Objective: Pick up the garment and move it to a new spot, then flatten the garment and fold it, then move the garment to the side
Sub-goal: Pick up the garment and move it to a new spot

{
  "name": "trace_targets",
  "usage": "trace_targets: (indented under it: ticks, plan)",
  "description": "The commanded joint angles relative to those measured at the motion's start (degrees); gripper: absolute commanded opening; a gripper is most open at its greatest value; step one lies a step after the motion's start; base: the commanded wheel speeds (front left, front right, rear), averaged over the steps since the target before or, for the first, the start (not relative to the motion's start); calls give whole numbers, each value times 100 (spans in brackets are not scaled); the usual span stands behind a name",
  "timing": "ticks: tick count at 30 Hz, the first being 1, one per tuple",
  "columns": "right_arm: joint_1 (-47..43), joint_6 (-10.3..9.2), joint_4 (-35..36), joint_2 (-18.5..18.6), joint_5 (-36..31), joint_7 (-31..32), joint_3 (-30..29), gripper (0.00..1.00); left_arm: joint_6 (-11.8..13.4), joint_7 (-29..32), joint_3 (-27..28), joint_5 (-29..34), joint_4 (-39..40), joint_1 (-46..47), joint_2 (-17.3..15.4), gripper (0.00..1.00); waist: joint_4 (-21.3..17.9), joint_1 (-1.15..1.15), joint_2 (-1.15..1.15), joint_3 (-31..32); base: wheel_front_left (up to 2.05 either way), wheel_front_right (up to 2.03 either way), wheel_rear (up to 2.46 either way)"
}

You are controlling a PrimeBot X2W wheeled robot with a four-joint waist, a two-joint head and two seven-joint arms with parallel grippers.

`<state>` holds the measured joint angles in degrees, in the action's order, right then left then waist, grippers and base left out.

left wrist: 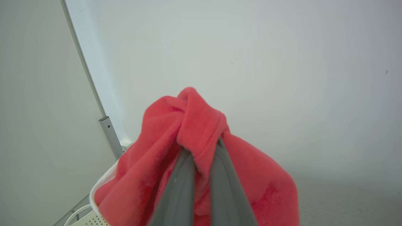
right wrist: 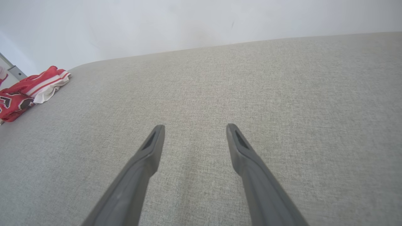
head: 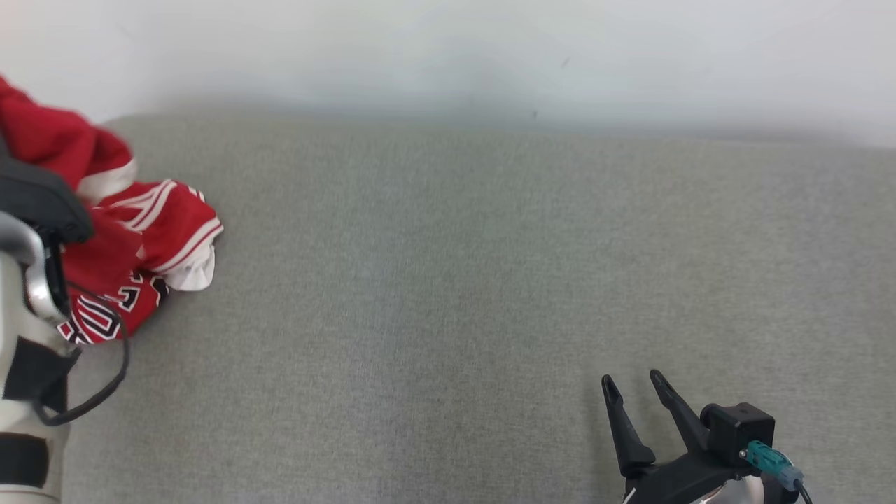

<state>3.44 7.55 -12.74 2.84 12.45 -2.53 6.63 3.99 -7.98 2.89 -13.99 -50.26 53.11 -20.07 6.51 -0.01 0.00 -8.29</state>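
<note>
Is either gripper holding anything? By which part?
Left gripper is shut on a bunched fold of the red garment. Right gripper is open, holding nothing.

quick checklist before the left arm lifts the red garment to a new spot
1. left fingers shut on the red garment: ok
2. enough cloth pinched not to slip: cannot tell, one bunched fold sits between them
3. garment free of the grey surface: not ok, its lower part lies crumpled there
4. right fingers open and apart from the garment: ok
5. room mid-surface for the new spot: ok
6. black cable beside the garment free of snagging: cannot tell
</note>
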Motion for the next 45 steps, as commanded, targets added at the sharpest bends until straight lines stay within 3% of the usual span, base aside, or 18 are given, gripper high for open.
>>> trace_targets:
  ticks: [1, 4, 7, 12, 19, 27, 34, 36, 37, 38, 42, 45]
  plan:
    - [-58, -12, -55, 6, 65, -51, 3, 100, -50, -2, -85, 60, 180, -40, 43, 0, -201, 1, 0, 570, 0, 0, 0]
    - [-115, -12, -187, 11, 135, -107, -13, 100, -178, 63, -223, 69, 651, -100, 126, 0, -399, 1, 0, 742, 0, 0, 0]
    - [-163, -12, -298, 9, 175, -141, -86, 100, -263, 246, -485, 23, 1341, -213, 537, 0, -686, 1, 0, 863, 0, 0, 0]
    - [-100, -12, -350, 9, 190, -170, -92, 100, -350, 496, -795, -27, 2240, -323, 929, 0, -1132, 1, 0, 857, 0, 0, 0]
    - [-10, -12, -422, 7, 279, -260, -76, 100, -426, 673, -1126, -495, 3047, -671, 1554, 0, -1733, 1, 0, 712, 0, 0, 0]
    - [93, -12, -507, 6, 371, -391, -81, 100, -300, 520, -1887, -1243, 2910, -1517, 1712, 0, -2022, 1, 0, 437, 0, 0, 0]
    - [205, -12, -586, 6, 389, -480, -46, 100, -160, 73, -2458, -1978, 2062, -2190, 1710, 0, -2006, 1, 0, 213, 0, 0, 0]
    - [229, -12, -597, 5, 399, -491, -16, 100, -143, 14, -2509, -1944, 1860, -2263, 1709, 5, -1995, 1, 0, 201, 0, 0, 0]
    - [248, -12, -610, 6, 409, -503, -1, 100, -163, -69, -2556, -1907, 1692, -2297, 1709, 47, -1980, 1, 0, 192, 0, 0, 0]
    - [257, -12, -624, 8, 411, -515, 4, 100, -172, -153, -2568, -1902, 1532, -2340, 1710, 100, -1964, 1, 0, 191, 0, 0, 0]
    - [203, -12, -711, 7, 383, -550, -33, 100, -303, -428, -2604, -1890, 1060, -2479, 1698, 100, -1863, 1, 0, 264, 0, 0, 0]
    - [166, -12, -737, 9, 340, -597, -132, 100, -546, -611, -2746, -1753, 1016, -2621, 1627, 100, -1747, 1, 0, 379, 0, 0, 0]
